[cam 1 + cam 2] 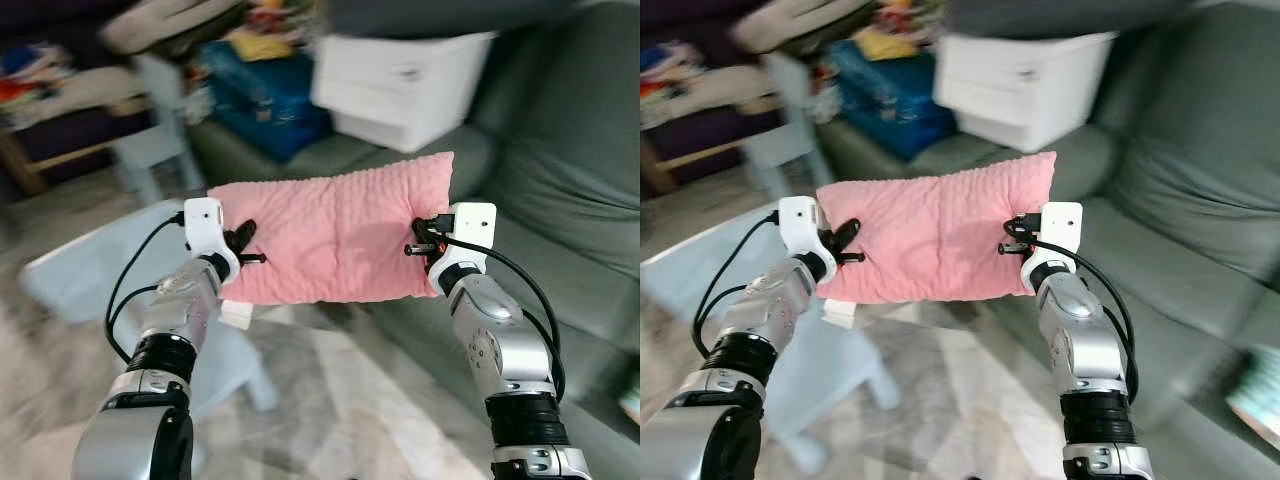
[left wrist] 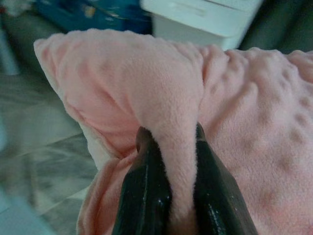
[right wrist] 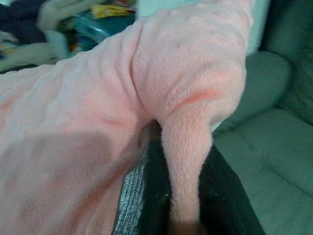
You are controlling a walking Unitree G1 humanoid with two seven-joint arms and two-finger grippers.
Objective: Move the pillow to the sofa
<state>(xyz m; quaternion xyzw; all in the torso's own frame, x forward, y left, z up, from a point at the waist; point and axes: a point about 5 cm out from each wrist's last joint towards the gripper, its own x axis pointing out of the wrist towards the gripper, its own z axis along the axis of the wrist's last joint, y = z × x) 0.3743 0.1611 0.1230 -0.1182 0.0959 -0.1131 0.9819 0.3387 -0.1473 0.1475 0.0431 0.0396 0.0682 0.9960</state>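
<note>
A pink dimpled pillow hangs in the air between my two arms, stretched flat in front of the grey-green sofa. My left gripper is shut on the pillow's left edge; in the left wrist view a fold of pink fabric is pinched between the black fingers. My right gripper is shut on the right edge, and the right wrist view shows another fold clamped between its fingers. The sofa seat lies just behind and to the right of the pillow.
A white storage box and a blue bag sit on the sofa's far end. A pale blue small chair stands at the left, and a light blue low table lies under my left arm. The floor is marbled grey tile.
</note>
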